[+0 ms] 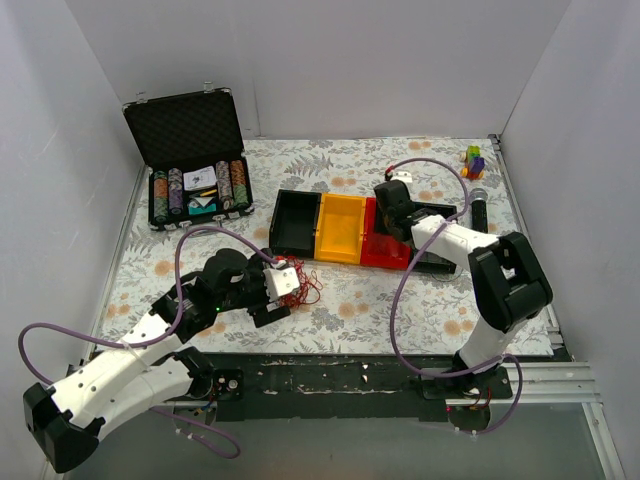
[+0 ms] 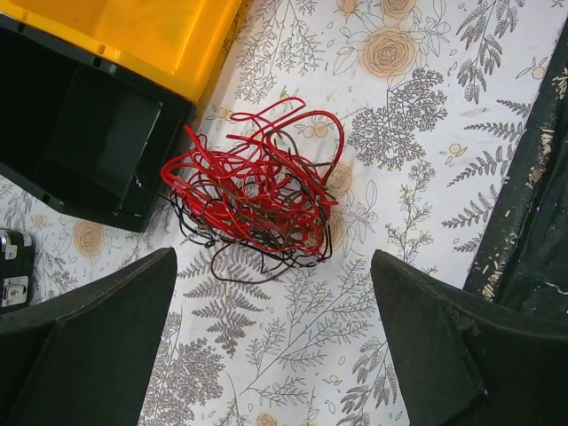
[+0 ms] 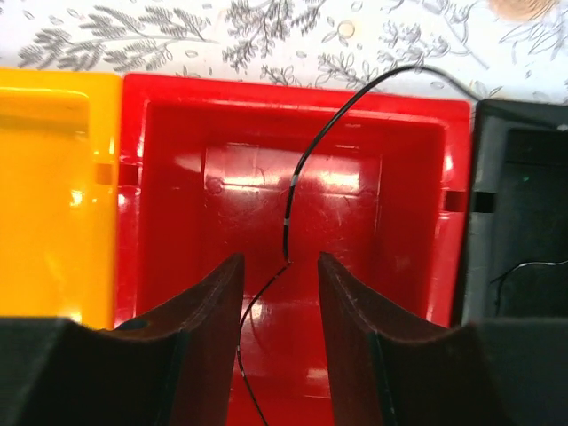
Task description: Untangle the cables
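- Left gripper [image 2: 273, 288] spread wide, holding nothing, above the cables [image 2: 253, 191], a red-and-dark tangle just near of the black bin [image 2: 80, 151].
- Right gripper [image 3: 280, 266] half open over the red bin [image 3: 382, 222]; one dark wire [image 3: 306, 151] passes between its fingers, seemingly unpinched.

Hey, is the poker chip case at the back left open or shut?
Open: the case has its lid raised, with rows of chips showing inside.

The top external camera looks down from behind the near edge over the whole table [image 1: 400, 310]. Wrist cameras look down at close range — left onto the cables [image 2: 257, 191], right into the red bin [image 3: 355, 231] — both catching the yellow bin [image 2: 133, 35].
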Action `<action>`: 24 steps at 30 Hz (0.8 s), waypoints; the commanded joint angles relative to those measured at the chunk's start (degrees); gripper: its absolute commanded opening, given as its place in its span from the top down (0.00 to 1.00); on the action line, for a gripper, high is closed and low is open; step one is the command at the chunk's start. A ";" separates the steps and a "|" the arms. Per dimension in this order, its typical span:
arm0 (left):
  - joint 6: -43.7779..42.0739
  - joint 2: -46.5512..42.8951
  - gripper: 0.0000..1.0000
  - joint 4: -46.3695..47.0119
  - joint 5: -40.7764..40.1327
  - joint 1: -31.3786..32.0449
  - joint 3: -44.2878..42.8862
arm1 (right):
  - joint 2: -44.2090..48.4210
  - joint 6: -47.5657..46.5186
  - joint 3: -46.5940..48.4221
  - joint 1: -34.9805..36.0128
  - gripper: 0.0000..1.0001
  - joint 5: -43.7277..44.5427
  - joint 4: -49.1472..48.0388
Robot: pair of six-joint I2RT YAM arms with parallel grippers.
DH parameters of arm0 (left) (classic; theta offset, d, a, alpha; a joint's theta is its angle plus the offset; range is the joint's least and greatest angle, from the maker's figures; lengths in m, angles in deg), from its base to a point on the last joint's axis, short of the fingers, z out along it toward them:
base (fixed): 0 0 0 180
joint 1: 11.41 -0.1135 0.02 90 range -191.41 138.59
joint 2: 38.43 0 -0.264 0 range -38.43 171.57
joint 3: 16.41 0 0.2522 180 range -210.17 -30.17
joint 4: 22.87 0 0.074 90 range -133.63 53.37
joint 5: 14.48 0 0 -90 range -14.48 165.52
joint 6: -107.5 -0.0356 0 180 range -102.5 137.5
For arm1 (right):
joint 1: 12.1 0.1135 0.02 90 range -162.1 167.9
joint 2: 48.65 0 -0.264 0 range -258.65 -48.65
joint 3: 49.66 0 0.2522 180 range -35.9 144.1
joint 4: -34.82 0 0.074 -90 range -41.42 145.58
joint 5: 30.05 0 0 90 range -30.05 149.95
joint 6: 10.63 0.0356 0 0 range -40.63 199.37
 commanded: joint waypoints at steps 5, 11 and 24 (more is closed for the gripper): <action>-0.57 -1.54 0.08 0.25 -0.93 -0.27 0.44 | -2.70 2.64 1.06 1.00 0.73 2.80 -4.73; -0.48 -1.54 0.08 0.17 -0.58 -0.36 0.27 | 6.77 0.44 0.35 1.09 0.99 5.34 -6.40; -0.31 -0.84 0.08 0.87 0.65 -0.53 -0.78 | 26.30 0.17 -11.33 -2.33 0.99 14.13 0.01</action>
